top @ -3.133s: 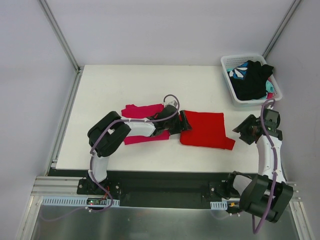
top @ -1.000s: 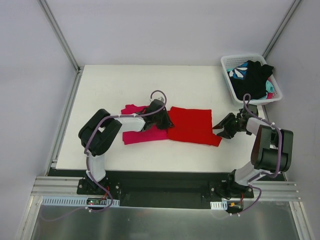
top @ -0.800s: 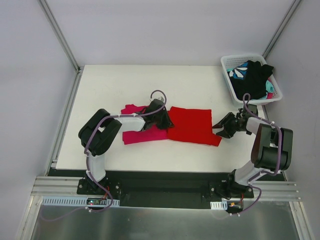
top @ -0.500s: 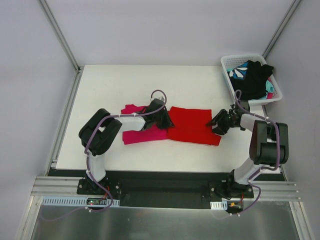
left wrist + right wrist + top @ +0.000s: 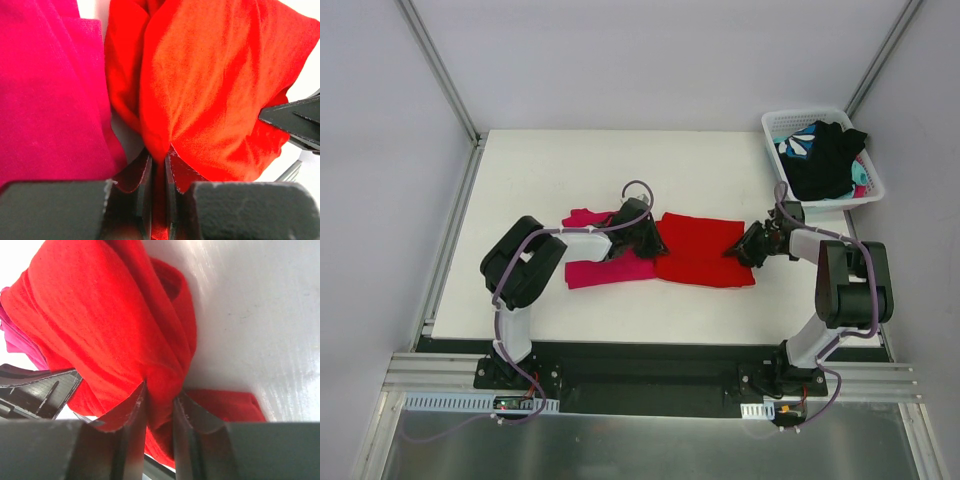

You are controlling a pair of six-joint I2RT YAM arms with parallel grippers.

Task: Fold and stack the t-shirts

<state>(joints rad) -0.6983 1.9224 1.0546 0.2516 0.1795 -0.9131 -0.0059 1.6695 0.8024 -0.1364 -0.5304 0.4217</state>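
Top: red t-shirt [image 5: 705, 255] sits mid-table [image 5: 570, 170], partly folded, left edge touching the magenta t-shirt [image 5: 600, 272]. Left gripper [image 5: 650, 243] is at that edge and right gripper [image 5: 745, 245] at the opposite one. Basket [image 5: 775, 125] with a black garment [image 5: 825, 165] is far right. Left wrist: jaws nearly closed, pinching a bunched red edge. Right wrist: same, narrow gap clamped on a red fold. I'd lift both ends evenly and hold the cloth taut, then carry the fold over in sync. Uneven pull likely skews it or drags the magenta one.
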